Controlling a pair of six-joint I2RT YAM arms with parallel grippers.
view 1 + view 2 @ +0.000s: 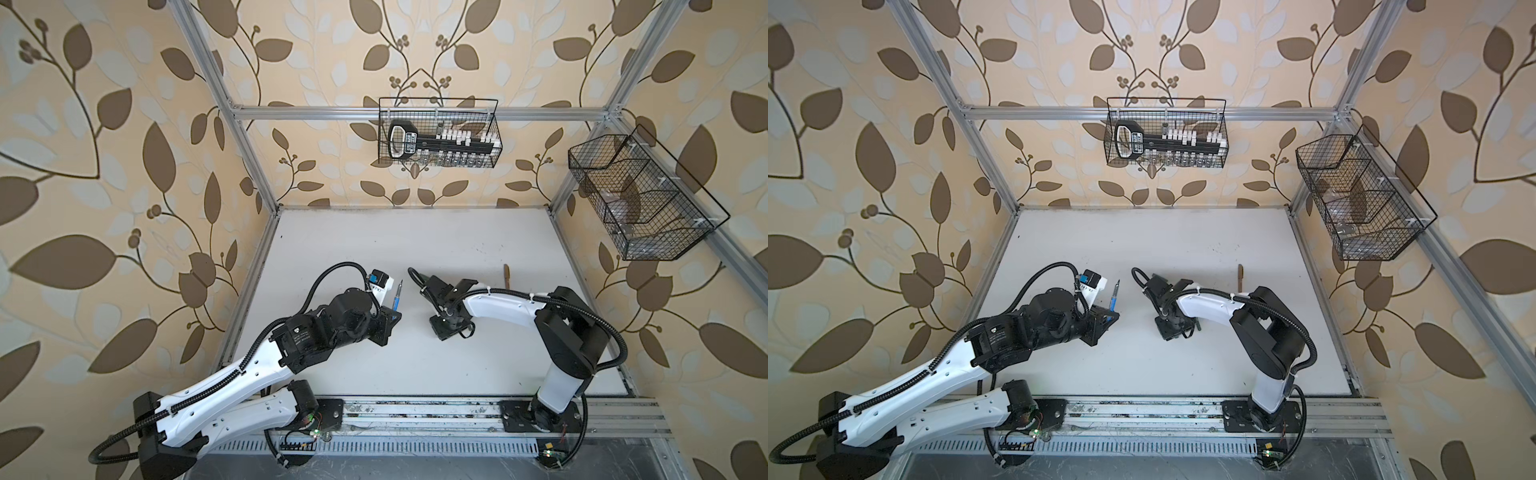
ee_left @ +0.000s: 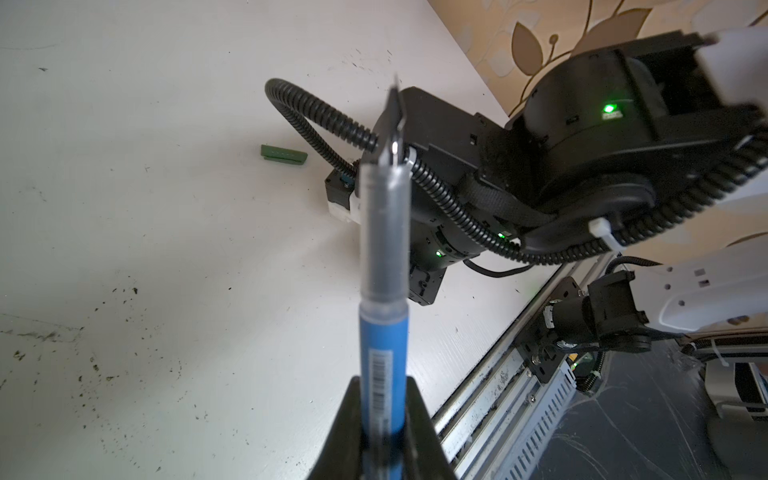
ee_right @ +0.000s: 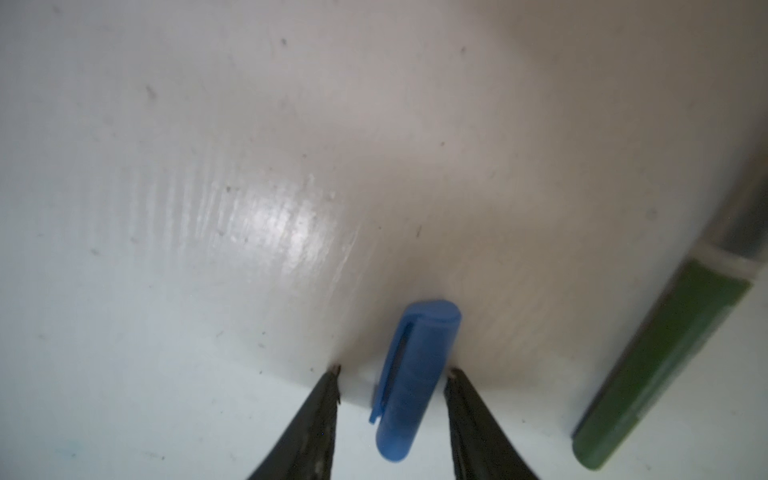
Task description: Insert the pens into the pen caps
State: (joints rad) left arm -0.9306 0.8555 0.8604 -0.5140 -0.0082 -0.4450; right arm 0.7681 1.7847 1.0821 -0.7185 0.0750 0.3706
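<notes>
Holding tool (image 1: 415, 143): basket (image 1: 478, 120); blue pen (image 1: 397, 299): left gripper (image 2: 383, 380)

Soft daylight, glare on tabletop (image 3: 270, 220), wrist views blurred

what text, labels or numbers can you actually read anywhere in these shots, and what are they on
No word or number can be read in any view.
Barcode on the blue pen: bars only, any digits are blurred.
Label on the black key-shaped rack in the wire basket: too small to read.
Sticker on the left arm's black motor housing: too small to read.
</notes>
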